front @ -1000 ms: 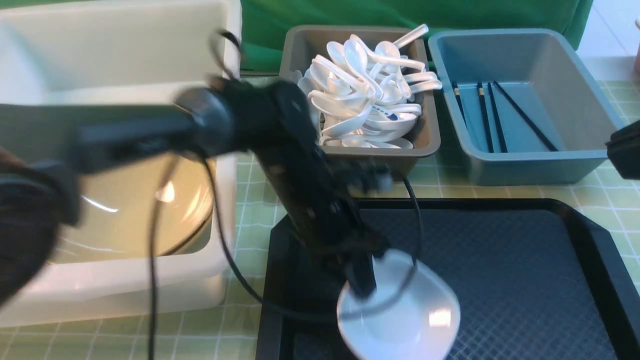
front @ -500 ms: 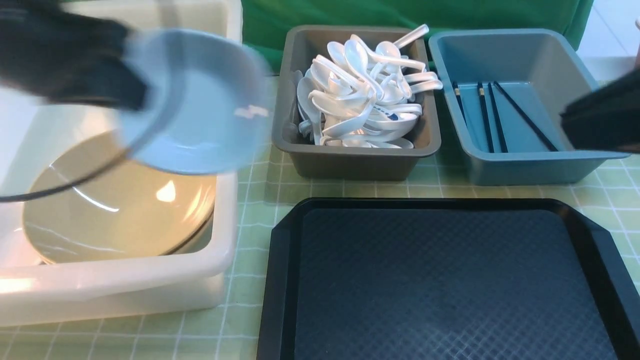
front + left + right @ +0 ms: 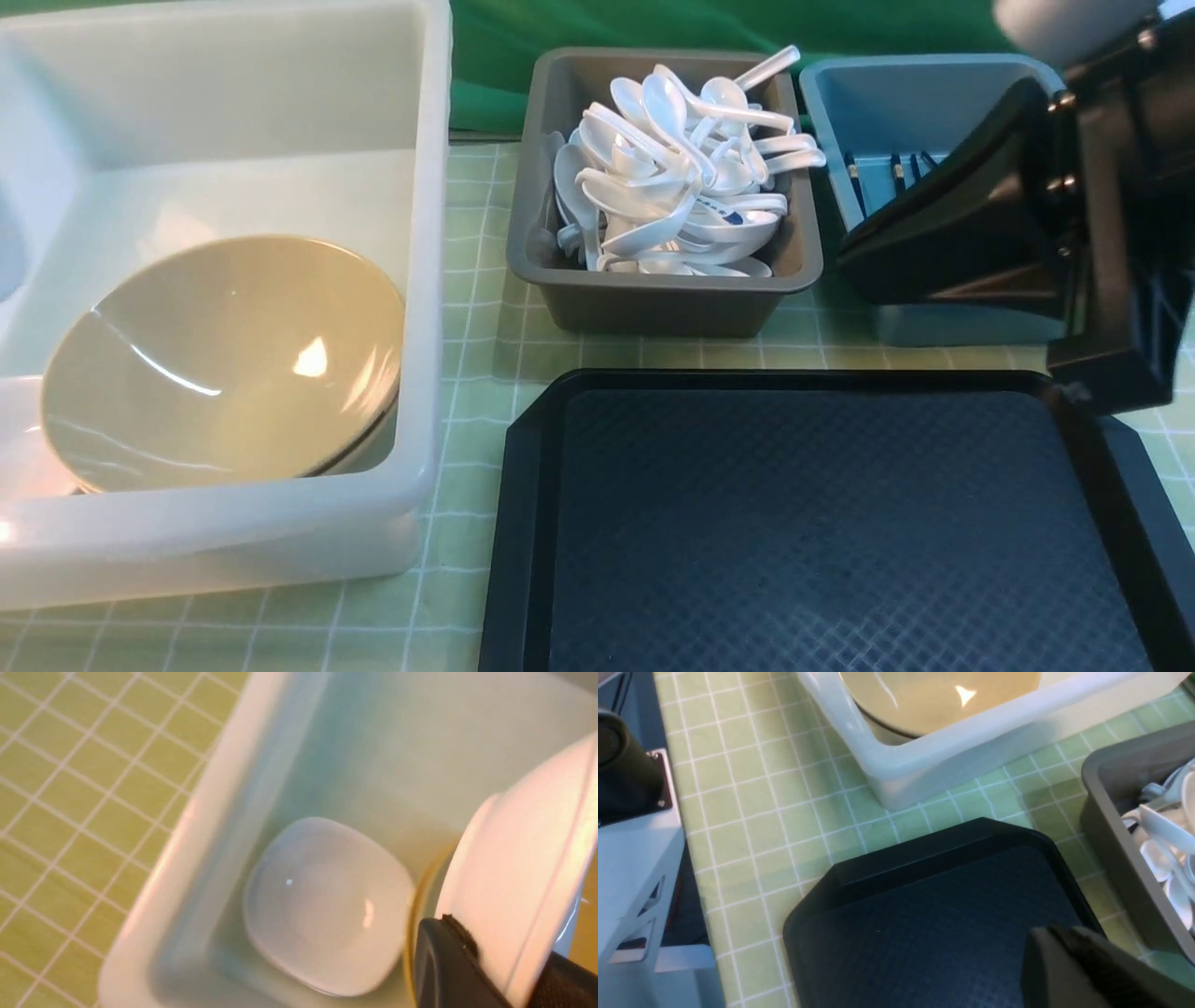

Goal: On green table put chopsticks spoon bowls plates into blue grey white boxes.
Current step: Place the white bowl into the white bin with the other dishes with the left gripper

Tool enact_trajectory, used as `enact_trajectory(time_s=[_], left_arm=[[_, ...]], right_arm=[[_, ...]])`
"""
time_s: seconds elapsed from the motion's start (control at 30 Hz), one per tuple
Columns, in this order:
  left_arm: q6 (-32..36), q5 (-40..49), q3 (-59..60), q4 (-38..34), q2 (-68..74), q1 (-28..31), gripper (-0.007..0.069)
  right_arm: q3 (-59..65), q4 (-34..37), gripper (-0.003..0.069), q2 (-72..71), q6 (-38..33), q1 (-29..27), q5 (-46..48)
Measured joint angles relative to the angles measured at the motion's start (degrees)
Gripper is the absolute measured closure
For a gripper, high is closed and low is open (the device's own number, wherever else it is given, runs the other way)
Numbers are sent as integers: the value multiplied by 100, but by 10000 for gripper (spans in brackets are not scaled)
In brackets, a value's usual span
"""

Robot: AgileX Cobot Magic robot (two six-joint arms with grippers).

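My left gripper is shut on the rim of a white bowl, held tilted over the white box. This arm is out of the front view. A second white bowl lies on the box floor beside a beige bowl. My right gripper is shut on nothing. It hovers over the far right of the black tray, in front of the blue box. Dark chopsticks in that box are partly hidden by the arm. White spoons fill the grey box.
The three boxes stand in a row along the back of the green checked table, white at the left, grey in the middle, blue at the right. The black tray lies in front of the grey and blue boxes. The robot's base shows beside the table.
My left arm lifted the white bowl off the tray and swung it left over the white box, leaving the front view. My right arm moved in from the right, covering part of the blue box.
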Motion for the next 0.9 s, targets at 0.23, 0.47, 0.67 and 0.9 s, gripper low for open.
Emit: enact_trajectory(time_s=[0.23,0.47,0.67,0.9], left_arm=[[-108,301,-659,-113,1352,680,610],[-109,287,-212,-267,2151,745,610],[-104,41,257,-438,2227,739,610],[-134,-63,426,-479,2232,572,585]], right_arm=[[0,0,611,8,-349,0,-7],[7,6,602,8,-448,0,-389],[7,6,596,15,-587,0,-642],[7,6,588,15,-597,0,-735]])
